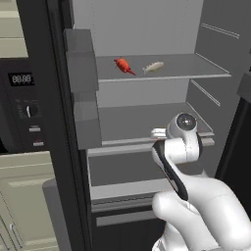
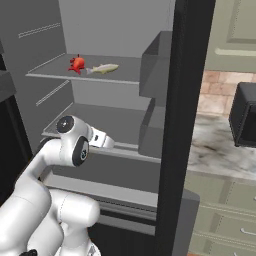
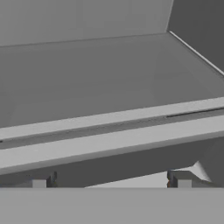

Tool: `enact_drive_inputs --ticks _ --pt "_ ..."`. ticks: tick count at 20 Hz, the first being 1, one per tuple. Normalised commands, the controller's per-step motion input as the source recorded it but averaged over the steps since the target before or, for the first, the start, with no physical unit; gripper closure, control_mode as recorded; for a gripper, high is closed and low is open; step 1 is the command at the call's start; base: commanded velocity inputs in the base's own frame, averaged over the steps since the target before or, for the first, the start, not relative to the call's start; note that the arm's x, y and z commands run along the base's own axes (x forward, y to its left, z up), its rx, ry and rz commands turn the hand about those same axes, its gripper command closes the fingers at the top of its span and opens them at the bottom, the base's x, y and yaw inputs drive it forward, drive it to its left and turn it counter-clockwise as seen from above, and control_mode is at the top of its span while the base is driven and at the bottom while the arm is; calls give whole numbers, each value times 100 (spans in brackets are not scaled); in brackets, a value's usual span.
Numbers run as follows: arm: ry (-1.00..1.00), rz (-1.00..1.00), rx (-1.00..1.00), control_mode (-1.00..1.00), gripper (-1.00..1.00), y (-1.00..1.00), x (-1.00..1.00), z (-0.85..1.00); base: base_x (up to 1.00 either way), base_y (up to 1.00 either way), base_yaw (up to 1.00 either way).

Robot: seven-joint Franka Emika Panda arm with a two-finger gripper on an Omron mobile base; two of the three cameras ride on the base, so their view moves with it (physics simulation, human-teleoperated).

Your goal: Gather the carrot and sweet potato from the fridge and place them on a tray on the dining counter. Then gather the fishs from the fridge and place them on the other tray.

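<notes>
The fridge [image 1: 147, 24] stands open, its light-grey shelves showing. On its upper shelf [image 1: 196, 68] lie the two fishs: the red-orange one [image 1: 124, 65] [image 2: 76, 64] and, beside it, the pale slim one [image 1: 153, 66] [image 2: 103, 68]. My arm reaches toward the middle shelf [image 2: 105, 117], well below the fish. My gripper [image 3: 111, 180] is open, its fingertips [image 3: 41, 181] set wide apart with nothing between them, facing the bare shelf's front lip [image 3: 109, 140]. The carrot, sweet potato, trays and dining counter are out of view.
The black fridge door [image 1: 54, 122] with grey door bins [image 1: 81, 59] flanks the opening on the left; the other door edge [image 2: 175, 125] stands on the right. A wall oven panel [image 1: 24, 98] sits left. A marble wall counter [image 2: 220, 150] carries a black appliance [image 2: 245, 120].
</notes>
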Motion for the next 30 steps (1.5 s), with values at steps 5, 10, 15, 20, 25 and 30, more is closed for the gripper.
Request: enact_drive_inputs --ticks 5,10,15,20,25,30 --pt "0 -5 -2 -100 -100 2 10 32 0 0 0" --pt "-1 -6 -6 -100 -100 0 1 87 0 0 0" --pt "0 -1 -9 -100 -100 0 3 88 0 0 0" --pt "0 0 -8 -100 -100 0 0 75 0 0 0" --pt "0 0 0 -100 -100 0 8 55 0 0 0" --pt "0 0 0 -100 -100 0 46 29 0 0 0"
